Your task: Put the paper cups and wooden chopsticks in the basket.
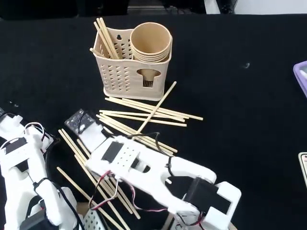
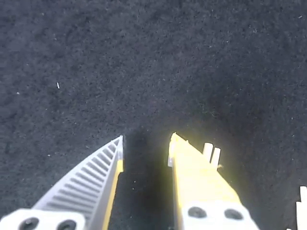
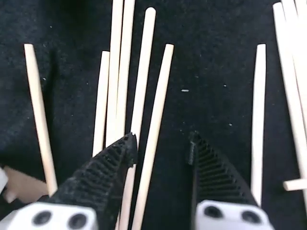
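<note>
The left end effector (image 2: 146, 140) hangs empty over the black cloth surface (image 1: 230, 96), jaws slightly parted. The right end effector (image 3: 160, 138), jaws wider, hovers above loose pale wooden chopsticks (image 1: 144, 112). Beyond them, the beige perforated plastic basket (image 1: 127, 79) holds stacked tan paper cups (image 1: 151, 43) and several more sticks.

Black table (image 1: 249, 43) — purple container (image 1: 301, 75)
</note>
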Controlling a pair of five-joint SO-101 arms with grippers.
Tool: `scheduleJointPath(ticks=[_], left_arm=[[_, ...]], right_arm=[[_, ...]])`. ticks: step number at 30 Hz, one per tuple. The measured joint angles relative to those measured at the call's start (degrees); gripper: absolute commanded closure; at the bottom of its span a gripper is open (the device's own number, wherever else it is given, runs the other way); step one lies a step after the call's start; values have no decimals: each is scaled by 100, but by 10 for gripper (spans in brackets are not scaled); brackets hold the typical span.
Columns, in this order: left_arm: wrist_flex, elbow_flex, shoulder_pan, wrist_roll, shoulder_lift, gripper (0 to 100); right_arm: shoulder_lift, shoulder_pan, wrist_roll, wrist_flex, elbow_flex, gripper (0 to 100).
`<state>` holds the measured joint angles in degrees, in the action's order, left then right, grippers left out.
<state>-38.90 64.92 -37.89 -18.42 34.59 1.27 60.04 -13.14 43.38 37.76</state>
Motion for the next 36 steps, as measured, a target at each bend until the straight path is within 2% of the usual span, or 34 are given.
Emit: scheduleJointPath(ticks=[11,13,16,18,20,25,36], left_arm=[[0,0,0,0,0,841],[0,0,0,0,0,841],[0,0,0,0,0,841],[0,0,0,0,0,841],[0,0,0,0,0,841],[0,0,0,0,0,841],[0,0,0,0,0,841]], right_arm=[[-677,114,0,-624,-9,823],[-721,26,0,-624,-79,864],[-730,-185,0,-484,-123,994],[-738,-422,97,-360,-158,978],[-703,-642,519,-193,-167,988],[-9,-1257,1248,343,-158,988],[1618,-1574,1451,563,-149,988]])
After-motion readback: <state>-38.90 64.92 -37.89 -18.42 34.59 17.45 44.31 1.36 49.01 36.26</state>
